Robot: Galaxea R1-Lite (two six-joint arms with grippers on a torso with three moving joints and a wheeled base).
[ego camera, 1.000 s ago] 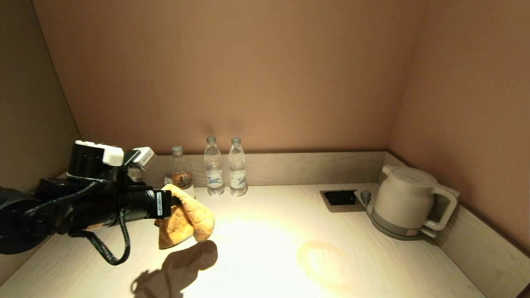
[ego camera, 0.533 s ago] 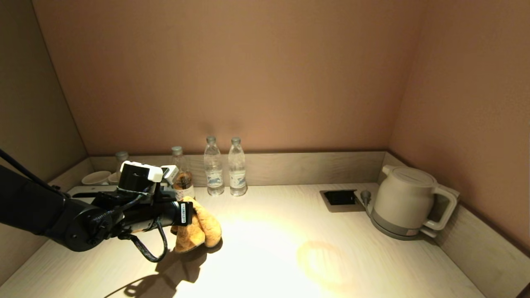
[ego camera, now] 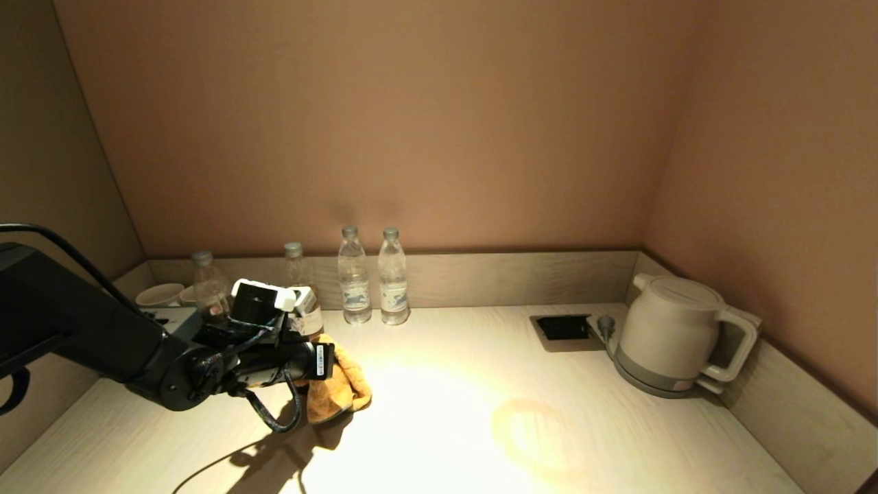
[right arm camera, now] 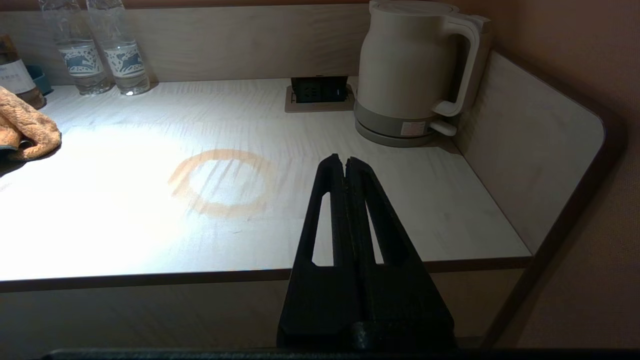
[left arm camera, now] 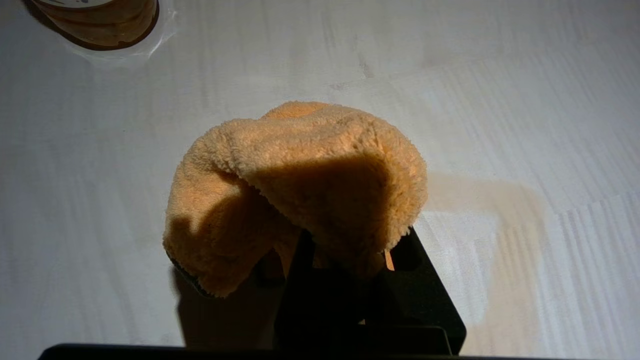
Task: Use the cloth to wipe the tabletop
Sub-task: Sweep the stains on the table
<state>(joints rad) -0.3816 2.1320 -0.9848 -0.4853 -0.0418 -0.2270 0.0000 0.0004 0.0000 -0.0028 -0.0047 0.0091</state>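
Over the last second the left hand [ego camera: 329, 367] has come down from above the worktop's [ego camera: 439, 439] left side, and the orange cloth [ego camera: 341, 391] that hung free beneath it now rests bunched on the surface, near the left end and in front of the bottles along the back edge. By my reading the cloth is just landing, so the wiping stroke is about to begin rather than under way.

The left hand is pinching a fold of the cloth [left arm camera: 300, 185]: its dark fingers [left arm camera: 300, 260] are pressed together on the fabric, which mushrooms out ahead of them onto the worktop [left arm camera: 500, 100].

Further right, toward the middle, a brown ring stain [right arm camera: 220, 182] marks the worktop, well apart from the cloth; it looks like the likely target.

Off the front edge near the right end, the right hand [right arm camera: 346, 162] is parked, fingers pressed together and holding nothing.
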